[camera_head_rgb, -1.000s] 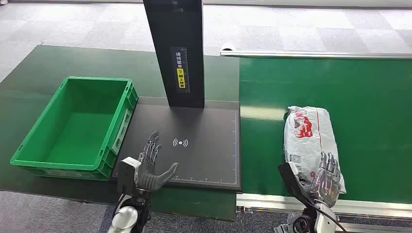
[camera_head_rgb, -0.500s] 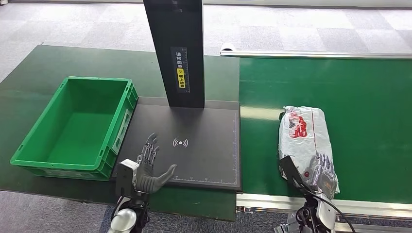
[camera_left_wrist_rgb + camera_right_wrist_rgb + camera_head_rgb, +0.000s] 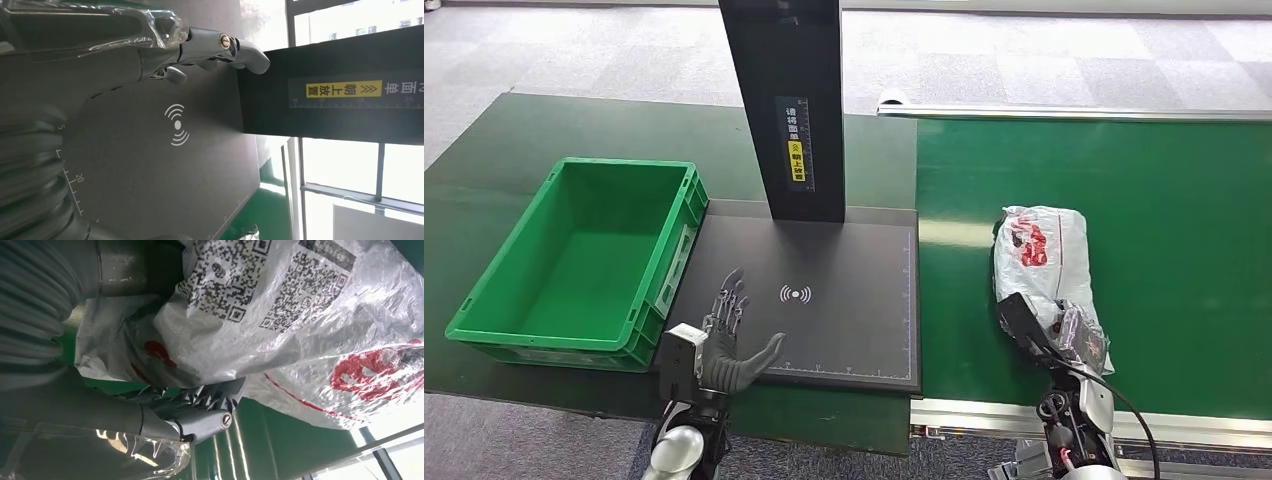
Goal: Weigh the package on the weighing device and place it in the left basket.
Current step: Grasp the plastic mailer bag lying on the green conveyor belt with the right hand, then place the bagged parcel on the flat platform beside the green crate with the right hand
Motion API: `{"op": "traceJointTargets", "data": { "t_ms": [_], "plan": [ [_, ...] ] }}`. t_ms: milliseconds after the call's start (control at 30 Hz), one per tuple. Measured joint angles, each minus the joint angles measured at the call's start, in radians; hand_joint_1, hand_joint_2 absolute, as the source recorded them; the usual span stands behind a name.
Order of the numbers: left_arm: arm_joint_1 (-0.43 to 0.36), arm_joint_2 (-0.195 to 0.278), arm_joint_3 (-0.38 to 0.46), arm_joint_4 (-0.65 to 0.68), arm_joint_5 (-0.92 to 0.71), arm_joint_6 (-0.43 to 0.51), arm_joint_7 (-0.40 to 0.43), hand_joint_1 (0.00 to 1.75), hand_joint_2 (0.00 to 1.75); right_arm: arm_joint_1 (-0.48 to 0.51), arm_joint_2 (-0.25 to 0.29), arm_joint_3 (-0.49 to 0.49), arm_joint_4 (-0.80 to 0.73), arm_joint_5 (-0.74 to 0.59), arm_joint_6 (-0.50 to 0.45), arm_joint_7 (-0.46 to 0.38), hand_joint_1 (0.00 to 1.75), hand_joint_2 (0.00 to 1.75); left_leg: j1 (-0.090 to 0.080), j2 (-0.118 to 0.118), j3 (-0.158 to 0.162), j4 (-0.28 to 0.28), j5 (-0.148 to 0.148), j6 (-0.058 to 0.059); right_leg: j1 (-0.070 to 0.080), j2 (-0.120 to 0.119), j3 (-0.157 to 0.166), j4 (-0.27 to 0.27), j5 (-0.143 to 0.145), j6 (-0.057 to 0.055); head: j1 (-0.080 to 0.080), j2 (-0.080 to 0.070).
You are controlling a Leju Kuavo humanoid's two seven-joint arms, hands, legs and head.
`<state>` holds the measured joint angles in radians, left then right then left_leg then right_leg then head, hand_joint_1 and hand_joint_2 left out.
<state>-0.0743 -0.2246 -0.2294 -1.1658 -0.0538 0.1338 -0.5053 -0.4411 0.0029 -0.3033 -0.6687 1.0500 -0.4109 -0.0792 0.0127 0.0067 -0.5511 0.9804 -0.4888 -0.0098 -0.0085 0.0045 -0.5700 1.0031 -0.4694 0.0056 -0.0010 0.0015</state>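
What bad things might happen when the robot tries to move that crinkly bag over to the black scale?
The right robot hand grips the package only at its near end, so the loose, slippery plastic could slide out when lifted. The left robot hand rests open over the weighing device, so the package might bump it, or the reading could be off. The tall black post stands at the device's back, and a swinging package could hit it.

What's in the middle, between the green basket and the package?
In the head view, the black weighing device lies between the green basket and the package.
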Motion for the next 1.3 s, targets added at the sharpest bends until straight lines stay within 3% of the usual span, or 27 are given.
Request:
{"op": "traceJointTargets", "data": {
  "t_ms": [233,433,667,833,1000,1300],
  "plan": [
    [0.0,-0.002,0.0,0.0,0.0,0.0,0.002,0.0,1.75,0.011,0.027,0.006,-0.042,-0.081,-0.034,-0.077,1.75,1.75,0.0,0.0,-0.001,0.0,0.0,0.0,0.0,0.0,-0.001,0.0,0.0,0.0,0.0,0.0],
    [0.0,-0.002,0.001,0.0,-0.002,0.008,-0.003,0.0,1.75,0.055,0.068,0.069,-0.218,-0.131,-0.045,-0.139,1.75,1.75,0.0,0.0,-0.001,0.0,0.0,0.0,0.0,0.0,0.0,0.0,0.0,0.0,0.0,0.0],
    [0.0,-0.002,0.008,-0.013,-0.002,0.014,-0.013,0.0,1.75,0.13,0.121,0.295,-0.569,-0.158,0.021,-0.142,1.75,1.75,0.0,0.0,0.0,0.0,0.0,0.0,0.0,0.0,-0.001,0.0,0.0,0.0,0.0,0.0],
    [-0.003,-0.002,0.009,-0.019,-0.009,0.011,-0.017,0.0,1.75,0.16,0.144,0.464,-0.714,-0.166,0.094,-0.137,1.75,1.75,0.0,0.0,-0.001,0.0,0.0,0.0,0.001,0.0,-0.001,0.0,0.0,0.0,0.0,0.0],
    [-0.015,-0.002,0.004,-0.019,-0.013,0.01,-0.019,0.0,1.75,0.163,0.163,0.586,-0.726,-0.196,0.145,-0.137,1.75,1.75,0.0,0.0,-0.001,0.0,0.0,0.0,0.0,0.0,0.0,0.0,0.0,0.0,0.0,0.0],
    [-0.031,-0.002,-0.003,-0.019,-0.012,0.009,-0.016,0.0,1.75,0.16,0.187,0.737,-0.586,-0.288,0.158,-0.145,1.75,1.75,0.0,0.0,-0.001,0.0,0.0,0.0,0.001,0.0,-0.001,0.0,0.0,0.0,0.0,0.0]
  ]
}}
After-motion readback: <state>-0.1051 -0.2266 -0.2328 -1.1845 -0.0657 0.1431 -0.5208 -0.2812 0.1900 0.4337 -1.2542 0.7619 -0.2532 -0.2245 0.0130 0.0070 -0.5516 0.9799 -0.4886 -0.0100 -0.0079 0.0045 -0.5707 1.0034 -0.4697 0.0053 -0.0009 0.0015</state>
